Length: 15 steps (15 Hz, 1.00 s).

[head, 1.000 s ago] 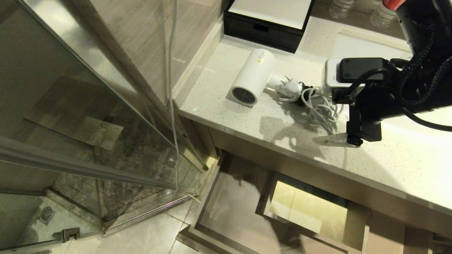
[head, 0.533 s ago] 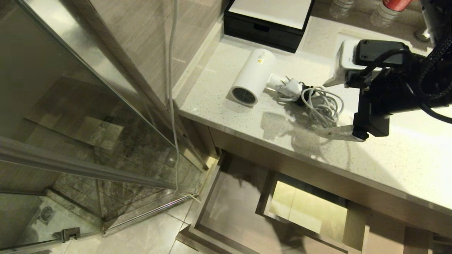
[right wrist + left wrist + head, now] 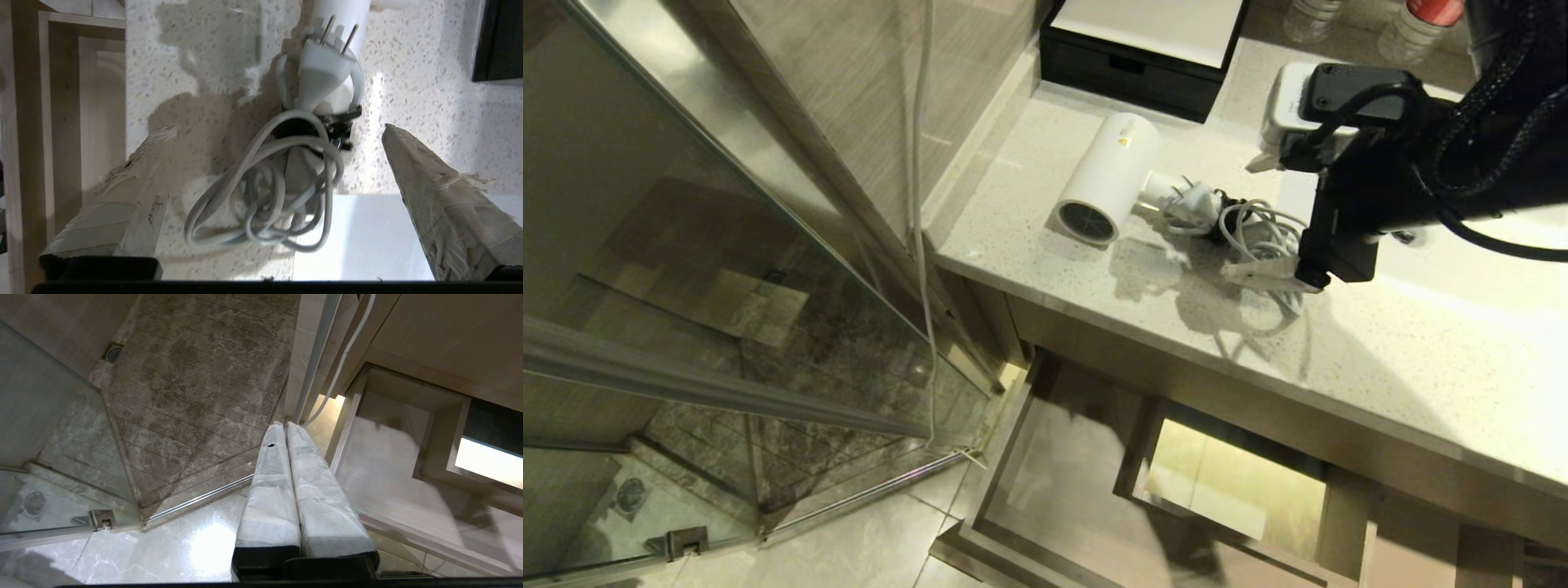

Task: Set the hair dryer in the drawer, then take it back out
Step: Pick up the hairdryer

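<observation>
- The drawer [image 3: 1086,490] stands pulled out below the countertop [image 3: 1380,367], its wood floor bare around the boxed cut-out.
- The left gripper [image 3: 284,428] hangs low beside the drawer, taped fingers pressed together, holding nothing.
- The right gripper [image 3: 278,130] reaches over the counter, fingers spread wide either side of the bundled cord [image 3: 1262,237], gripping nothing.
- The hair dryer [image 3: 1107,175] lies on the counter beyond, grille toward the edge.

On the counter I count one hair dryer [image 3: 1107,176], one black box [image 3: 1143,49] and two bottles [image 3: 1409,28] at the back, with one open drawer [image 3: 1176,498] below and two grippers [image 3: 278,134].
</observation>
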### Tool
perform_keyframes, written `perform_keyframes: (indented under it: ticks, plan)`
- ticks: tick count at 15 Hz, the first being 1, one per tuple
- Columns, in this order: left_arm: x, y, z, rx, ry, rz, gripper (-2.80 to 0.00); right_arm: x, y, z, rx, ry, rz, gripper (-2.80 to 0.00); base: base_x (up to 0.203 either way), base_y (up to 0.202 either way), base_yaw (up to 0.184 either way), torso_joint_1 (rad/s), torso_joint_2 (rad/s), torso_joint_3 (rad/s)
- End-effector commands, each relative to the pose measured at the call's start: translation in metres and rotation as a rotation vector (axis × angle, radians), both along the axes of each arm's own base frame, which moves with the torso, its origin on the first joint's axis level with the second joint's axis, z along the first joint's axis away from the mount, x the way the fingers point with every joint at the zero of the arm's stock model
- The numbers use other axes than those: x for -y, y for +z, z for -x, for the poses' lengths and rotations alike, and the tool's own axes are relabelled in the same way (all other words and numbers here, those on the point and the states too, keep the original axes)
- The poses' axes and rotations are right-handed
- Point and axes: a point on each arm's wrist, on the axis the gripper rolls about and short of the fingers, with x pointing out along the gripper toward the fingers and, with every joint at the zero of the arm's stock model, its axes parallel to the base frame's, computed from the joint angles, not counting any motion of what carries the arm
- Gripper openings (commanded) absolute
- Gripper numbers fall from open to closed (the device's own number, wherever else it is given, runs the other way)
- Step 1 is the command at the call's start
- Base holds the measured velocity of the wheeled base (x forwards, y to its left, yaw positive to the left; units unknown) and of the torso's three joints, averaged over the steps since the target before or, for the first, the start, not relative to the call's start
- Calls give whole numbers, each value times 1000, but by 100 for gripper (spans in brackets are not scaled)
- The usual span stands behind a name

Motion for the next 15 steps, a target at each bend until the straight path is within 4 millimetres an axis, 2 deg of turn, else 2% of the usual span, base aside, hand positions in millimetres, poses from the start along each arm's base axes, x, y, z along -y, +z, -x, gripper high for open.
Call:
perform_keyframes:
  ticks: [1,11,15]
  plan:
    - [0,-1,0,-2,0,0,-280,-11,-7,-17,-15,7,19,0,0,0,0,0,0,0]
    - [0,-1,0,-2,0,0,-280,-28,-18,-49,-12,-41,65,0,0,0,0,0,0,0]
    - [0,-1,0,-2,0,0,-280,-33,-23,-63,1,-141,98,0,0,0,0,0,0,0]
